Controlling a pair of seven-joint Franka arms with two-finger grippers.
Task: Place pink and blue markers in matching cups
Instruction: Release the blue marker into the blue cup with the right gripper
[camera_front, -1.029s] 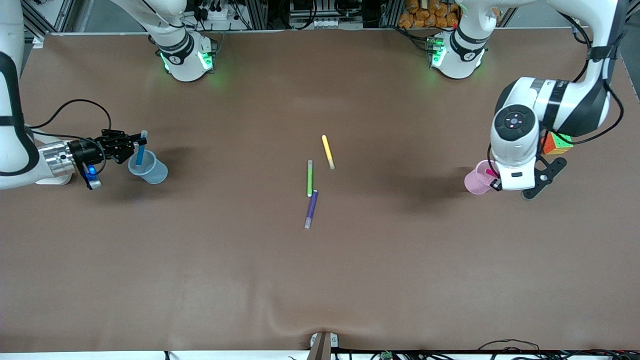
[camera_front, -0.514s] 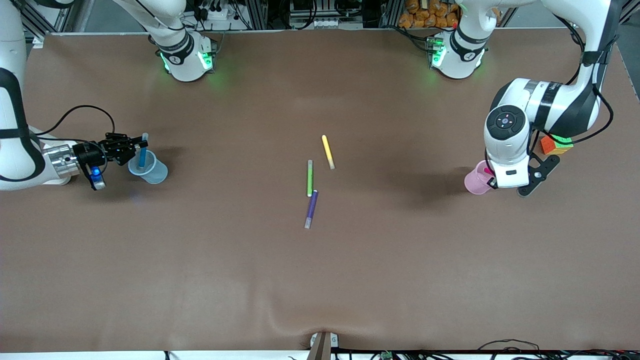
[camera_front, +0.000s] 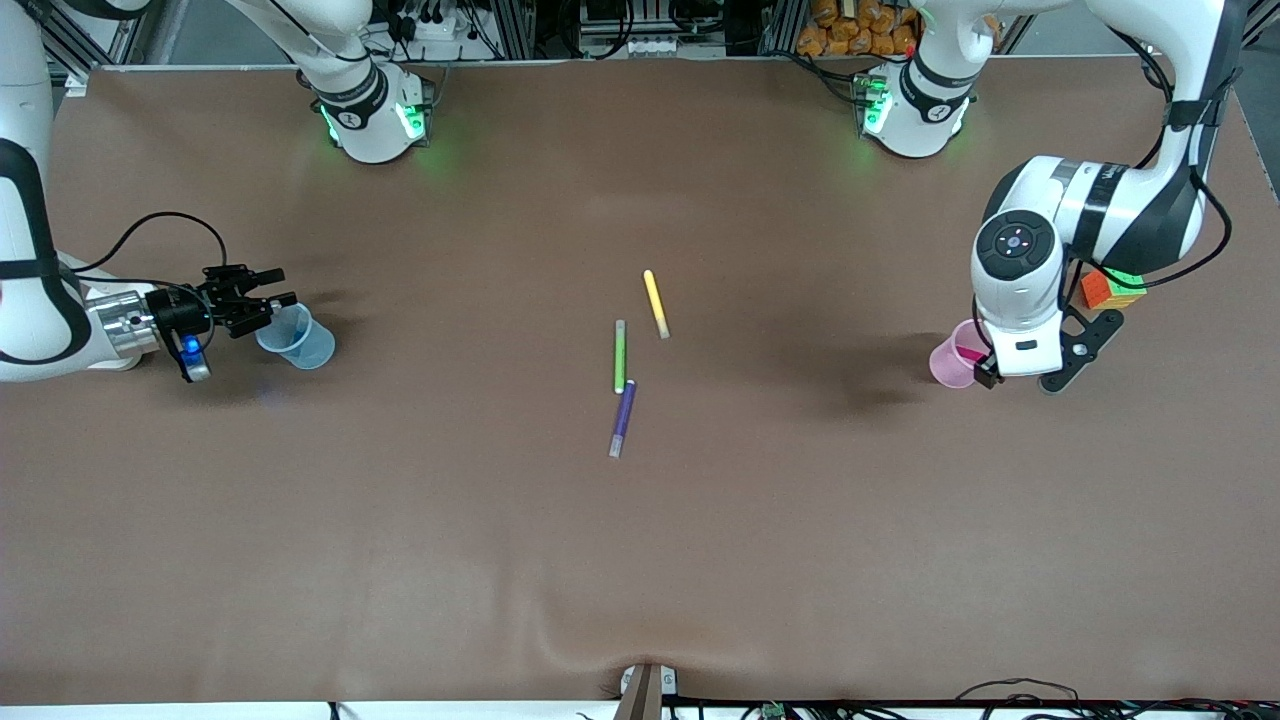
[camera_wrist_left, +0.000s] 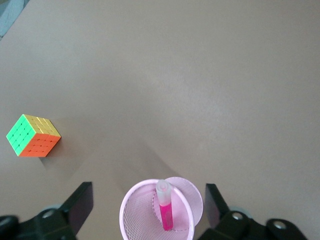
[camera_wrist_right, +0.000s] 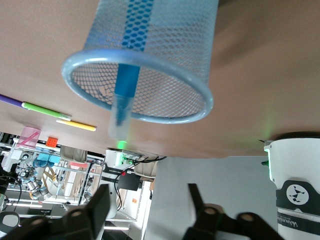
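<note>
Pink marker (camera_wrist_left: 165, 212): stood inside the pink cup (camera_wrist_left: 134, 215) at the left arm's end of the table; left gripper (camera_wrist_left: 149, 205) held above it, fingers spread. Blue marker (camera_wrist_right: 122, 97): lodged in the blue cup (camera_wrist_right: 170, 30) at the right arm's end; right gripper (camera_front: 262, 297) beside the rim, fingers parted, nothing pinched.

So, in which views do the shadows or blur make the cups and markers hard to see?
Front view: soft arm shadows beside the pink cup and blue cup; both stay readable. Left wrist view: sharp, the pink marker clear. Right wrist view: the blue marker clear, its pale cap slightly blurred; the background is soft.
</note>
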